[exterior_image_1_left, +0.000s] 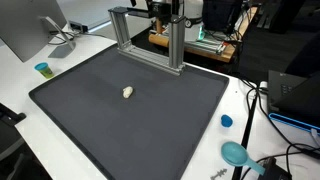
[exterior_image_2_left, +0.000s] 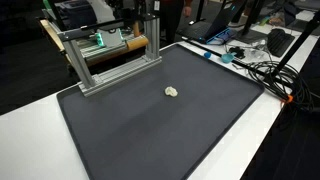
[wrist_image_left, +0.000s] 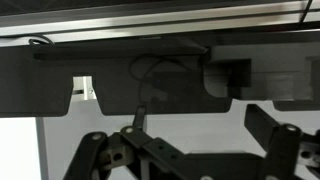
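Hanging above the aluminium frame (exterior_image_1_left: 150, 35) at the far edge of the black mat (exterior_image_1_left: 70, 110), the gripper (wrist_image_left: 188, 150) has its jaws spread wide and empty. The small pale lump (exterior_image_1_left: 128, 92) lies mid-mat, well apart from them.

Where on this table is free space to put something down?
The dark mat is bare all around the small pale lump, widest toward its near edge. The aluminium frame borders the far edge. Crowded: the white table edge with blue cap, teal scoop and cables.
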